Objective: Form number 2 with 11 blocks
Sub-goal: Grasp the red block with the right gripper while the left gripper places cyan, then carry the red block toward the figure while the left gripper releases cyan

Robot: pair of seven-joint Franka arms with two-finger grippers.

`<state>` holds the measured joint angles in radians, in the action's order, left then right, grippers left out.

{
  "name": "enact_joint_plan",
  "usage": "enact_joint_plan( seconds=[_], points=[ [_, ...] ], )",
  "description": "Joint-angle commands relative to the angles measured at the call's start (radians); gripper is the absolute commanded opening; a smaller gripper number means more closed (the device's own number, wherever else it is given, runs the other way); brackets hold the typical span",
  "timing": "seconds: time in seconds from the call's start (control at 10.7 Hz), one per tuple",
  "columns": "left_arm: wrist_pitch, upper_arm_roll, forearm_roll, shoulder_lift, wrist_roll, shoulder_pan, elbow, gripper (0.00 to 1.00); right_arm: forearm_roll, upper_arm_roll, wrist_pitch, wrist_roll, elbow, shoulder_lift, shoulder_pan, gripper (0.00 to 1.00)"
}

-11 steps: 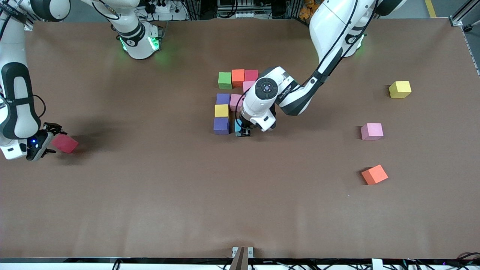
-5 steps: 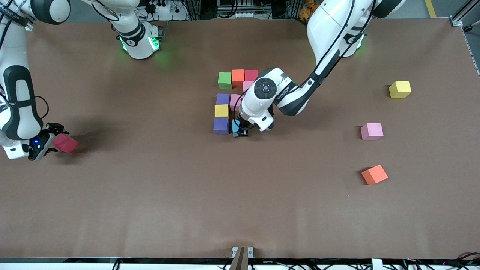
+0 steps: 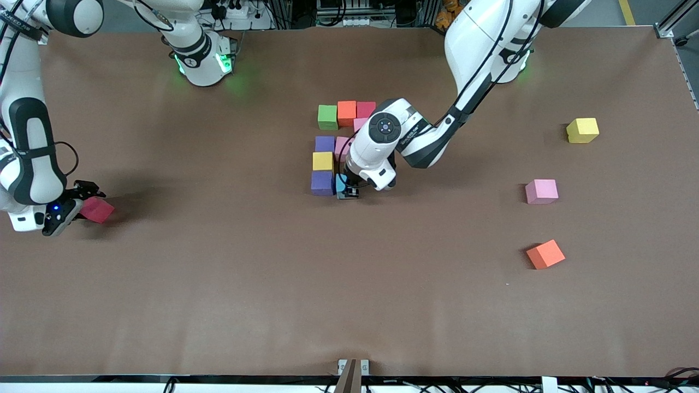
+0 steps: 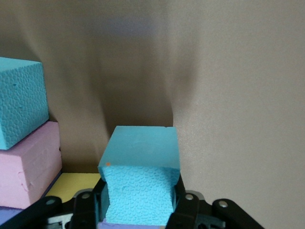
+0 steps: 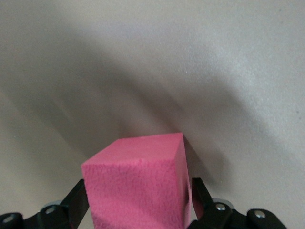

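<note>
Several blocks sit together mid-table: green (image 3: 327, 116), orange (image 3: 347, 112), red (image 3: 366, 109), two pink, purple (image 3: 324, 143), yellow (image 3: 323, 161) and purple (image 3: 322, 183). My left gripper (image 3: 349, 191) (image 4: 140, 202) is shut on a light blue block (image 3: 341, 185) (image 4: 140, 176), low at the table beside the nearer purple block. A second light blue block (image 4: 19, 102) shows by a pink one (image 4: 28, 162) in the left wrist view. At the right arm's end, my right gripper (image 3: 82, 203) (image 5: 138, 202) is open, its fingers on either side of a reddish-pink block (image 3: 99, 210) (image 5: 138, 186) on the table.
Three loose blocks lie toward the left arm's end: yellow (image 3: 582, 130), pink (image 3: 541, 191) and orange (image 3: 545, 254). The left arm's wrist hangs over part of the group. The brown table (image 3: 349, 295) is bare nearer the front camera.
The left gripper has slid the light blue block closer to the purple one. The right gripper has moved in round the reddish-pink block and its fingers have narrowed.
</note>
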<state>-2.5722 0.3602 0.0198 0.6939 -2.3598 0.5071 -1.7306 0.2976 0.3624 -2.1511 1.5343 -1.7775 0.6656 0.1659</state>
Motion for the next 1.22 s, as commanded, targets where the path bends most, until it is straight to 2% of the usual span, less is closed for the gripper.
enact_joint_plan(
  seconds=[0.0,0.09,0.28,0.37,0.47,0.56,0.75,0.94,1.12],
  points=[
    [-0.017,-0.003,0.015,0.003,-0.035,0.017,0.002,0.26,0.003,-0.014,0.005,0.004,0.004,-0.011,0.000,0.79],
    [-0.017,-0.003,0.014,0.004,-0.035,0.025,0.003,0.27,0.003,-0.014,0.005,0.006,0.004,-0.011,0.001,0.87],
    [-0.017,-0.004,0.014,0.006,-0.035,0.034,0.003,0.27,0.003,-0.016,0.005,0.006,0.006,-0.011,0.000,0.78],
    [-0.017,-0.003,0.014,0.010,-0.035,0.034,0.003,0.28,0.003,-0.016,0.007,0.003,0.007,-0.012,-0.003,0.61],
    [-0.017,-0.003,0.015,0.010,-0.035,0.034,0.005,0.28,0.003,-0.016,0.007,-0.003,0.007,-0.012,-0.012,0.39],
    [-0.017,-0.004,0.014,0.012,-0.033,0.034,0.008,0.28,0.003,-0.016,0.007,-0.006,0.015,-0.014,-0.017,0.28],
    [-0.017,-0.003,0.015,0.015,-0.033,0.033,0.009,0.29,0.006,-0.016,0.026,-0.011,0.068,-0.020,-0.048,0.25],
    [-0.017,-0.004,0.015,0.024,-0.033,0.033,0.022,0.29,0.006,-0.016,0.146,-0.077,0.151,-0.020,-0.094,0.25],
    [-0.017,-0.004,0.020,0.032,-0.032,0.034,0.026,0.33,0.006,-0.016,0.180,-0.155,0.188,-0.021,-0.170,0.26]
  ],
)
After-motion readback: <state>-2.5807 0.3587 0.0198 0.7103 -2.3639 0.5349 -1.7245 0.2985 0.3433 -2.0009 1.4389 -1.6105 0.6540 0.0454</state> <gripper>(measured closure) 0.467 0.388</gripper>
